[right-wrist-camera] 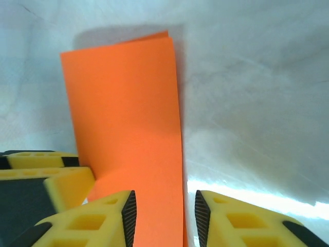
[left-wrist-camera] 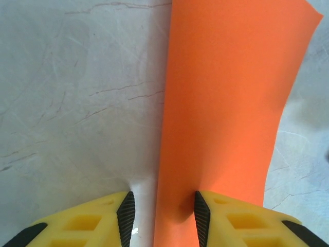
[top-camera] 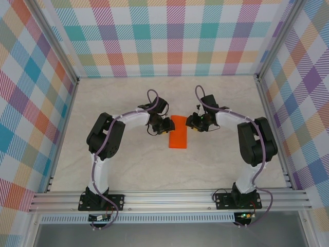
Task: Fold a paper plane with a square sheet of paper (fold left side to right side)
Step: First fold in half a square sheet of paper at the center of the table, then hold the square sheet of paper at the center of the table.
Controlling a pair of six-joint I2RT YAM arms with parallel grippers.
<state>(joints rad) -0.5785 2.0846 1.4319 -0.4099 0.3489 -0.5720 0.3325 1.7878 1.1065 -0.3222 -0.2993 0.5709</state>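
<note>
The square sheet of paper (top-camera: 179, 131) lies on the table folded in half, a narrow bright orange rectangle; a paper plane is out of view. My left gripper (top-camera: 168, 125) sits low at its left long edge, near the far end. In the left wrist view the left gripper (left-wrist-camera: 164, 218) is open and straddles that edge of the paper (left-wrist-camera: 226, 103), one pad resting on the orange surface. My right gripper (top-camera: 190, 122) faces it across the sheet. In the right wrist view the right gripper (right-wrist-camera: 165, 218) is open, with the right edge of the paper (right-wrist-camera: 126, 113) between its pads.
The pale marbled table (top-camera: 128, 170) is walled by checked panels on three sides, with an aluminium rail (top-camera: 169, 198) along the near edge. A yellow finger of the left gripper (right-wrist-camera: 61, 180) shows close beside the right one.
</note>
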